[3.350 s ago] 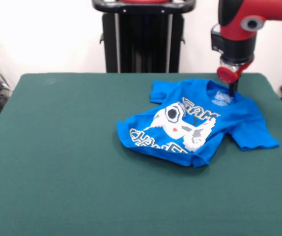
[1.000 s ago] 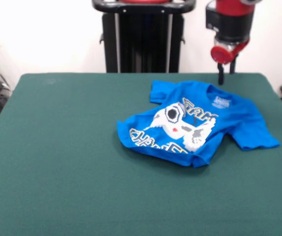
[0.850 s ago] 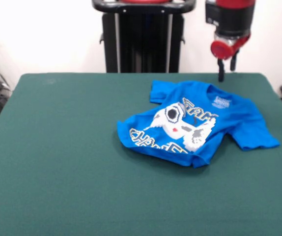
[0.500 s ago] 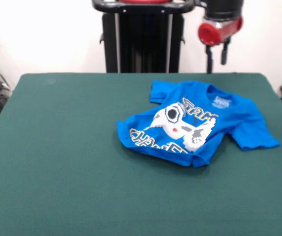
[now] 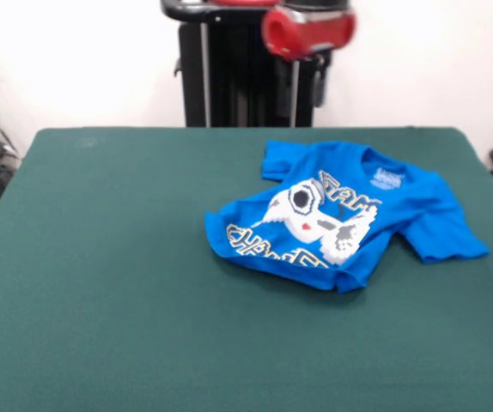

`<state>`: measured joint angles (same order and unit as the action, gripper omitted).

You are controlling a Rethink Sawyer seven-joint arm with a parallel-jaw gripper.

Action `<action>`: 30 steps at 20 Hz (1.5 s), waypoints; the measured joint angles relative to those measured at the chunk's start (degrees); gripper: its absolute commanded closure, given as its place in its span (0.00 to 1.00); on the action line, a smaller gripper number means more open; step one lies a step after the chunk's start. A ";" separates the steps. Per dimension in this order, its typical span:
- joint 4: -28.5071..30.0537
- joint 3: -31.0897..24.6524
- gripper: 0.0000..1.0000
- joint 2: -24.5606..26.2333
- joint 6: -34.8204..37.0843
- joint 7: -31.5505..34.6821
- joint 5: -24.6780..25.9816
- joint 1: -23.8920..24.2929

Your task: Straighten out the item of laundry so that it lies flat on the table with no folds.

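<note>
Laundry is represented by a small bright blue T-shirt [image 5: 349,215], which is spread on the right half of the dark green desk [image 5: 100,283], toward the far side. The garment is laid print-side up, and a white pixel-art game controller with yellow-outlined lettering is shown across its chest. The shirt is not flattened: its lower part is bunched and folded toward the picture's left, so that the hem is rounded and the lettering is bent across the creases. One sleeve is stretched out to the right, close to the desk's right edge, while the other is seen at the far left corner of the garment. A neck label is visible at the collar, on the far right part of the shirt.

The hand [image 5: 302,81] is held high above the desk's far edge, well apart from the shirt and touching nothing. Its red round body is seen at the top of the picture, in front of a black upright stand [image 5: 229,77], with dark fingers hung below it. Nothing is gripped, but whether the fingers are spread or closed cannot be told against the dark stand.
</note>
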<state>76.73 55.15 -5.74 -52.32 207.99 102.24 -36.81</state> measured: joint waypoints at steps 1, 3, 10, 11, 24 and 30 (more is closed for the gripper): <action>-0.69 0.66 0.00 -0.22 -0.01 0.00 0.86 1.83; -1.59 1.30 0.00 -0.51 -0.02 0.00 1.56 3.38; -7.33 3.45 0.00 -1.84 -0.58 0.00 4.96 8.50; -8.43 3.61 0.00 -2.14 -0.96 0.00 5.49 9.13; -19.00 4.69 0.00 -3.02 -6.88 0.00 9.50 14.71; -20.01 4.68 0.00 -3.01 -8.24 0.00 9.63 14.61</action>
<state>56.72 59.83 -8.76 -60.56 207.99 111.88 -22.20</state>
